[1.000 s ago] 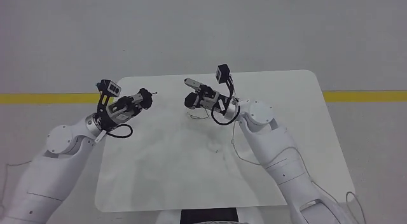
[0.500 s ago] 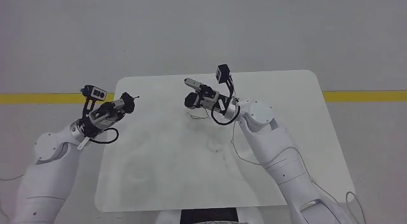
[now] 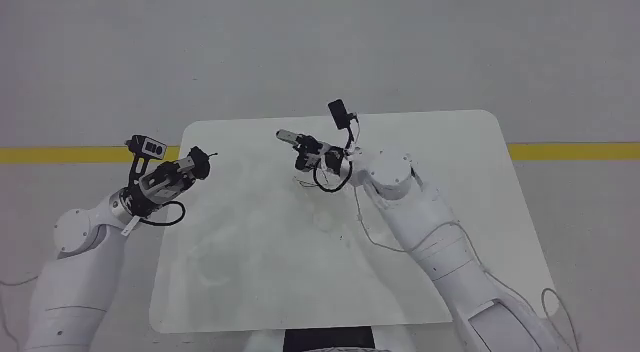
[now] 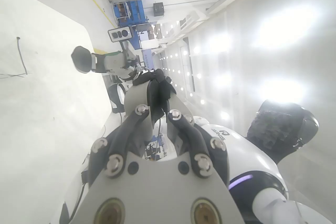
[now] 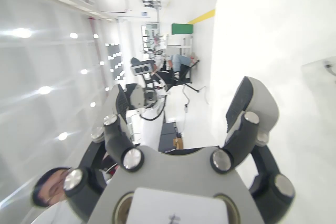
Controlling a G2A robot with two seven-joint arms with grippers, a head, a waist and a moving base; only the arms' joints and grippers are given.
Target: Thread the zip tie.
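Note:
My left gripper (image 3: pixel 197 163) hangs over the table's left edge, shut on a thin black zip tie (image 3: pixel 212 156) whose tip sticks out past the fingers. The left wrist view has the pads (image 4: pixel 157 93) pressed together on the black strip. My right gripper (image 3: pixel 293 146) is above the table's far middle, open and holding nothing; its fingers (image 5: pixel 249 93) stand wide apart. A few loose zip ties (image 3: pixel 311 184) lie on the table just below it, one of them (image 4: pixel 21 57) curving away from the others.
The white table (image 3: pixel 450 212) has rounded corners. A small dark speck (image 3: pixel 340 237) lies near its middle. A thin cable (image 3: pixel 365 232) trails along the right arm. A yellow floor line (image 3: pixel 570 151) runs behind the table.
My left gripper pulled back left to the table's edge with the tie, then held still. My right gripper has just shifted left and turned.

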